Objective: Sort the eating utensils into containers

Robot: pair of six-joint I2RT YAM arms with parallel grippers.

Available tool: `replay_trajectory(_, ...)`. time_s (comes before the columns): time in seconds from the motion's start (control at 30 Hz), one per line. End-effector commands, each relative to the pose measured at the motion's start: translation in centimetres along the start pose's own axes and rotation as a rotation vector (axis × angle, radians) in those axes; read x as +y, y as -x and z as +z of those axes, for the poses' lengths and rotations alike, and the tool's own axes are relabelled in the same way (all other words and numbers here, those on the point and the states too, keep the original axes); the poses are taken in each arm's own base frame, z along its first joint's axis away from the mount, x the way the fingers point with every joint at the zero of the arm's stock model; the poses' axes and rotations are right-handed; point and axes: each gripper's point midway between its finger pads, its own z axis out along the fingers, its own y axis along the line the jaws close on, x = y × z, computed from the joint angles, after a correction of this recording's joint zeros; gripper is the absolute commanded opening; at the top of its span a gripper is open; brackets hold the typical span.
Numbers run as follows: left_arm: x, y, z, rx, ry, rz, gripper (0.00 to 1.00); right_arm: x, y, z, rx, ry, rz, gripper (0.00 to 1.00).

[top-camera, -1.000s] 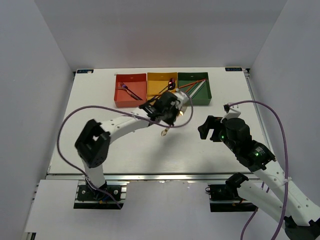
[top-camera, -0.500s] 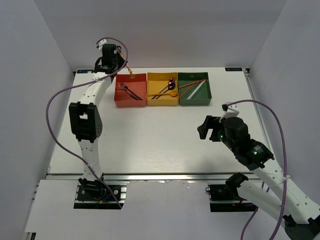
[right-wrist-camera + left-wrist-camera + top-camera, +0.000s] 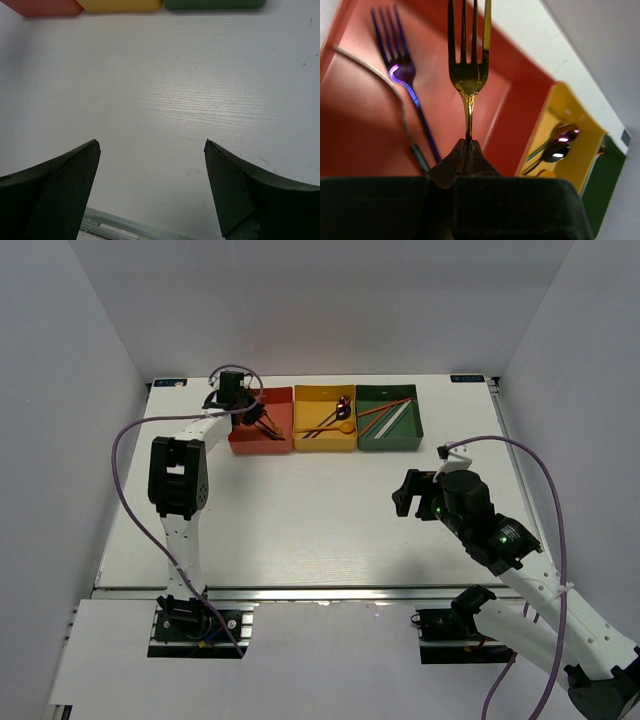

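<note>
Now swung down over the red-orange box [image 3: 360, 125], the left gripper [image 3: 466, 145] is pinching a shiny four-tined gold fork [image 3: 468, 75]; the right gripper [image 3: 151, 145] is gaping.

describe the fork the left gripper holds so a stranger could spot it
Find the red-orange square box, leftmost of three. Over it the left gripper pinches a gold metal fork by its handle. The purple iridescent fork beside it lies loose in the box.

Three boxes [image 3: 325, 445], seemingly touching, on table [image 3: 300, 515]
</note>
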Motion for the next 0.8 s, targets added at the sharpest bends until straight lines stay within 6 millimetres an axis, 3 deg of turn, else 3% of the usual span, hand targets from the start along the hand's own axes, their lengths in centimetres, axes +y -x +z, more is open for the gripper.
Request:
replay_trajectory(0.0,-5.2,2.9,-4.1,-0.079,-0.153,-0.023,0.06,0.3,1.1,0.2,-0.044,0.015,-0.014,0.89)
replay_trajectory(0.13,-6.4,3.2,-5.2,-0.085,-0.191,-0.021,0.24,0.4,1.0,0.2,-0.041,0.021,-0.012,0.89)
replay_trajectory(0.17,-6.8,3.4,-5.5,-0.086,-0.2,-0.018,0.38,0.6,1.0,0.2,-0.038,0.028,-0.013,0.89)
replay_trajectory(0.27,-8.0,4.1,-6.6,-0.098,-0.23,-0.009,0.62,0.6,0.9,0.3,-0.034,0.03,-0.013,0.89)
replay_trajectory(0.37,-9.4,4.7,-8.2,-0.112,-0.264,0.004,0.73,0.7,0.9,0.4,-0.032,0.032,-0.012,0.89)
replay_trajectory(0.47,-10.7,5.3,-10.1,-0.128,-0.278,0.063,0.74,0.7,1.0,0.4,-0.034,0.031,-0.013,0.89)
replay_trajectory(0.53,-12.0,6.2,-13.2,-0.176,-0.275,0.173,0.79,0.8,1.3,0.4,-0.04,0.032,-0.021,0.89)
replay_trajectory(0.57,-10.9,6.3,-14.1,-0.199,-0.198,0.212,0.88,0.7,1.9,0.1,-0.054,0.025,-0.022,0.89)
replay_trajectory(0.6,-11.7,7.0,-17.2,-0.239,-0.199,0.249,0.94,0.7,2.2,0.0,-0.059,0.02,-0.025,0.89)
replay_trajectory(0.7,-7.4,6.5,-20.9,-0.28,-0.064,0.326,0.97,-0.4,3.8,-1.1,-0.103,-0.04,-0.045,0.89)
replay_trajectory(0.73,-7.3,7.4,-25.2,-0.346,-0.078,0.348,0.98,-0.8,4.3,-1.6,-0.121,-0.065,-0.045,0.89)
replay_trajectory(0.77,-3.8,6.0,-25.4,-0.334,0.009,0.364,0.98,-1.7,5.0,-2.2,-0.142,-0.109,-0.053,0.89)
